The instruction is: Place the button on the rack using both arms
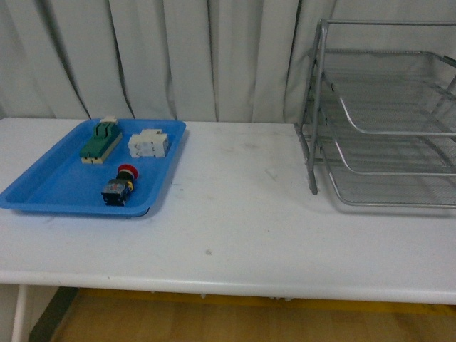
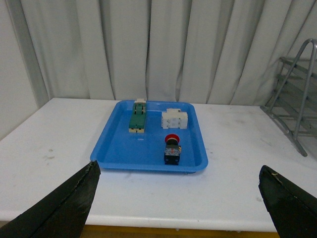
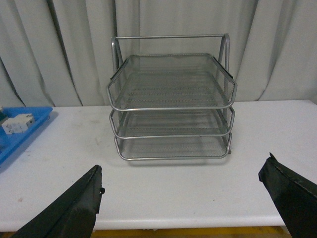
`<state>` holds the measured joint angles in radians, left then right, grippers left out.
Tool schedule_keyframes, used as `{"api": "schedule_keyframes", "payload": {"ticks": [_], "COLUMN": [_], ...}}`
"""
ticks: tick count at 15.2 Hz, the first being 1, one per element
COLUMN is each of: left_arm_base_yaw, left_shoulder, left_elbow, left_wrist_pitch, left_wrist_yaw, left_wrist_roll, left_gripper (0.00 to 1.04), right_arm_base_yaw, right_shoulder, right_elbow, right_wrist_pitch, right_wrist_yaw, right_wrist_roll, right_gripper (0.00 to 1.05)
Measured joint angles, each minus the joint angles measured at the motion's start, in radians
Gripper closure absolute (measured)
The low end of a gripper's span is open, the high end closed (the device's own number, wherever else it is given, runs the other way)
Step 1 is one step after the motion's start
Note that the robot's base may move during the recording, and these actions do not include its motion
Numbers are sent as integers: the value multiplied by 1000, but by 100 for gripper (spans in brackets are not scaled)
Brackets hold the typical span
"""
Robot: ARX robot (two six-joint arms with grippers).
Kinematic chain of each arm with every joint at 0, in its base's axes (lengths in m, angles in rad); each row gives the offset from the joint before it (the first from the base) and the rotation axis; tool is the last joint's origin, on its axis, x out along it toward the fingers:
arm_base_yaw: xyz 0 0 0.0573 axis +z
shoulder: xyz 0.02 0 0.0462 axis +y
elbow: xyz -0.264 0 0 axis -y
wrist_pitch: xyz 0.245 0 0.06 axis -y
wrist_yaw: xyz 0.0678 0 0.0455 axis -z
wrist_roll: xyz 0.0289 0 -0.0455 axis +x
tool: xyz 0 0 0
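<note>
The button (image 1: 120, 187), with a red cap, yellow collar and dark body, lies on its side near the front of the blue tray (image 1: 43, 187); it also shows in the left wrist view (image 2: 172, 149). The silver wire-mesh three-tier rack (image 1: 388, 117) stands at the right of the table and faces the right wrist view (image 3: 171, 106). My left gripper (image 2: 181, 201) is open and empty, back from the tray over the table's front edge. My right gripper (image 3: 183, 201) is open and empty, in front of the rack. Neither arm shows in the front view.
The blue tray (image 2: 119, 148) also holds a green-topped switch (image 1: 100, 141) and a white block (image 1: 148, 144). A white table (image 1: 235, 228) carries everything. Grey curtains (image 1: 178, 50) hang behind. The tray's corner shows in the right wrist view (image 3: 29, 129).
</note>
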<state>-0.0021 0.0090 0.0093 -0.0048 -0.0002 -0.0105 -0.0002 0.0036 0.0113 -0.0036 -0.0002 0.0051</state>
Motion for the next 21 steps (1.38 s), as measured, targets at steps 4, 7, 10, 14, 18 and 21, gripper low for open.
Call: {"api": "schedule_keyframes", "payload": {"ticks": [4, 7, 10, 14, 18, 21], "left_arm_base_yaw": [0, 0, 0, 0, 0, 0], "left_shoulder": [0, 0, 0, 0, 0, 0], "left_elbow": [0, 0, 0, 0, 0, 0], "left_wrist_pitch": [0, 0, 1, 1, 1, 1], "left_wrist_yaw": [0, 0, 0, 0, 0, 0], "left_wrist_roll": [0, 0, 0, 0, 0, 0], "left_gripper": [7, 7, 7, 7, 7, 7], "right_arm_base_yaw": [0, -2, -314, -414, -359, -277], "right_shoulder": [0, 2, 506, 1259, 1690, 1831], "right_elbow": [0, 0, 116, 488, 667, 646], "right_wrist_pitch": [0, -3, 442, 921, 937, 1139], "right_wrist_yaw": [0, -6, -374, -429, -425, -465], "right_wrist_roll": [0, 2, 92, 433, 988, 1256], "right_gripper": [6, 6, 6, 6, 6, 6]}}
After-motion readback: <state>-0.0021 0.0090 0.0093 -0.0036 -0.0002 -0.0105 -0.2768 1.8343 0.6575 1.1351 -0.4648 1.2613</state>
